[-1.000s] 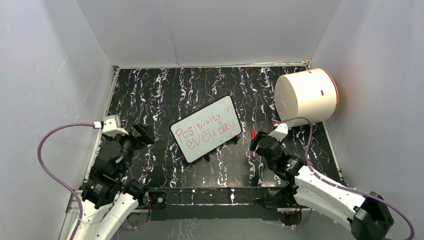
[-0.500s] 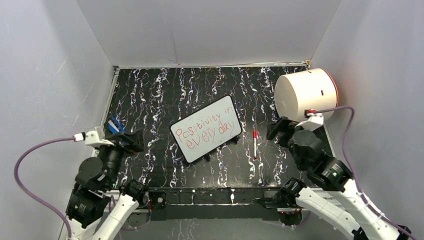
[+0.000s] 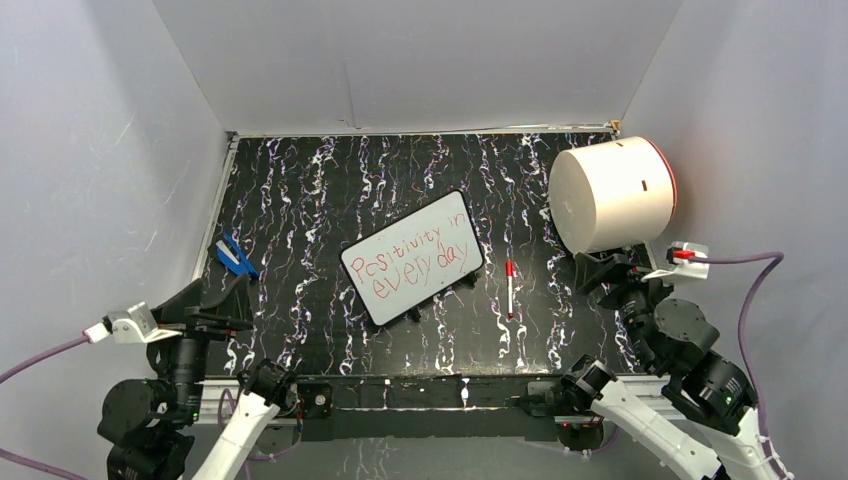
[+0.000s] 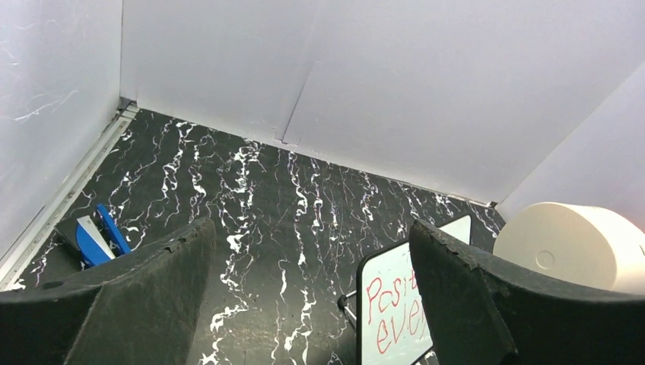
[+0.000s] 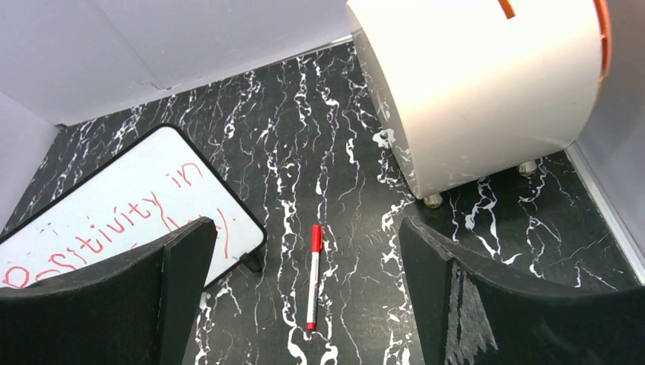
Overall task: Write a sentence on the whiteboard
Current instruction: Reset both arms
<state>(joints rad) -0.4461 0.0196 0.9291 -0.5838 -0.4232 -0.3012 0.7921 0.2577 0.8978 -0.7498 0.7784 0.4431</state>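
Note:
The whiteboard [image 3: 412, 257] lies tilted mid-table with the red sentence [image 3: 405, 262] "Positivity in every day" on it in two lines. In the left wrist view only part of the whiteboard [image 4: 392, 304] and the sentence's start [image 4: 386, 303] show. A red-capped marker [image 3: 509, 288] lies loose on the table to the right of the board; the marker [image 5: 312, 277] sits below my open right gripper [image 5: 306, 224], apart from both fingers. My right gripper [image 3: 605, 272] hangs by the cylinder's near side. At the near left, my left gripper [image 3: 212, 305] is open and holds nothing.
A big white cylinder [image 3: 610, 193] with a red rim lies on its side at the back right. A blue and white object [image 3: 232, 256] lies by the left edge of the black marbled table [image 3: 320, 190]. White walls enclose three sides.
The right gripper opened wider and moved away from the marker, which still lies on the table. Both arms rose and moved apart, uncovering the blue object.

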